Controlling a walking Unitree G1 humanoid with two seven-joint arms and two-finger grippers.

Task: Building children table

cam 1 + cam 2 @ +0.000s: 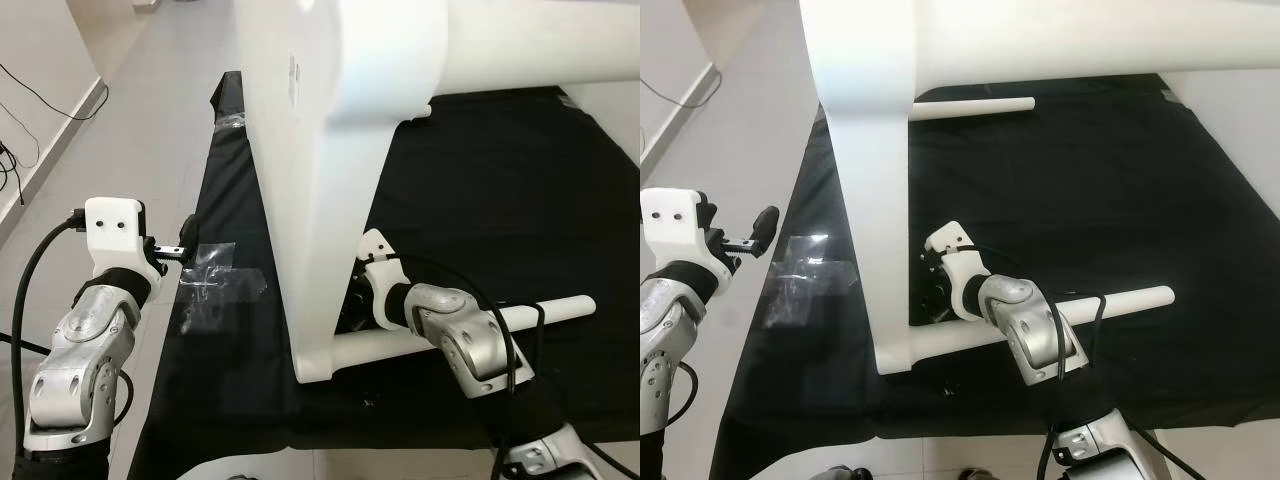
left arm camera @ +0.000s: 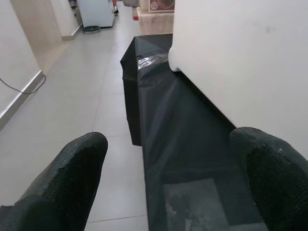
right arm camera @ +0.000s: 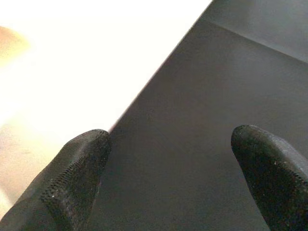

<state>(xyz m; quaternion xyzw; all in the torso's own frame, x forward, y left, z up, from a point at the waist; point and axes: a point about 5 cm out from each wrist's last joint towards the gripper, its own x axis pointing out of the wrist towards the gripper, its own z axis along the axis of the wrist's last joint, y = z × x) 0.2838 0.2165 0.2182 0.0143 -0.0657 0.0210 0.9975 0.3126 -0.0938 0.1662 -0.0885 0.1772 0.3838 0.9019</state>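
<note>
From the head, the white children's table (image 1: 300, 180) lies tipped on a black sheet (image 1: 500, 190), its round leg (image 1: 1120, 300) stretched along the cloth; the right gripper (image 1: 352, 300) sits against the table's panel by that leg, and the left gripper (image 1: 765, 228) hovers beside strips of clear tape. The left wrist view shows its fingers (image 2: 72, 178) spread wide, empty, over the sheet's edge. The right wrist view shows fingers (image 3: 79, 168) apart, holding nothing, beside the white panel.

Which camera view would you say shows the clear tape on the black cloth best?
The left eye view: the clear tape lies whole on the black cloth. The right eye view shows it dimmer; the left wrist view catches a corner.
</note>
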